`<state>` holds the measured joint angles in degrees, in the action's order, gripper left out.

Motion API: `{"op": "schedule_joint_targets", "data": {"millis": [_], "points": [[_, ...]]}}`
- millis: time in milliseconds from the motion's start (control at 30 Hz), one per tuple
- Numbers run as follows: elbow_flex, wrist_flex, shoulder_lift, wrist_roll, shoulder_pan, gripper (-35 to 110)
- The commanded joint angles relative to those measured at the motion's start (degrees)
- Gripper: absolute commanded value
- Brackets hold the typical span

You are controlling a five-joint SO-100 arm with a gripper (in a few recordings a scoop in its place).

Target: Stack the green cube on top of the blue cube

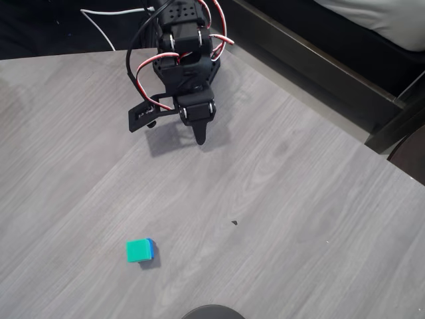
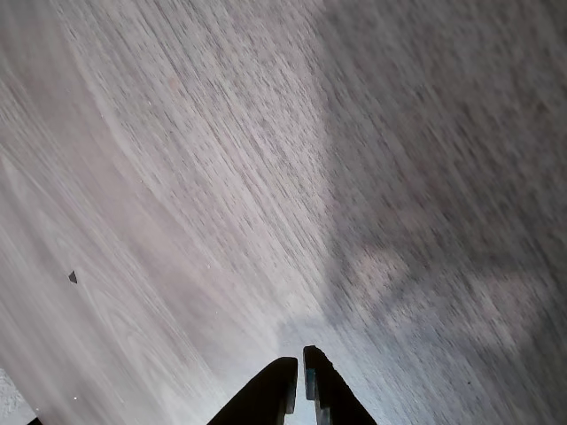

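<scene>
Stack looks done: I see the small matte teal-green cube (image 1: 138, 250) sitting on the bright blue cube (image 1: 151, 248) near the grey wood table's (image 1: 299, 219) front edge | black two-finger gripper (image 1: 200, 137) near back edge, jaws nearly closed, empty | I'd retreat clear, avoiding the stack.

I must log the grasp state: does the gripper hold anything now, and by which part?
Nothing is held. The gripper has its fingers closed with only table beyond; the green cube sits on the blue cube.
</scene>
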<state>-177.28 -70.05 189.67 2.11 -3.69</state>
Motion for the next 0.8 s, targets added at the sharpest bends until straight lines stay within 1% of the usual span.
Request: {"op": "schedule_joint_targets", "data": {"millis": [0,767], "points": [[-0.1,-0.5,1.6,0.4,0.2,0],[-0.1,-0.5,1.6,0.4,1.3,0]]}}
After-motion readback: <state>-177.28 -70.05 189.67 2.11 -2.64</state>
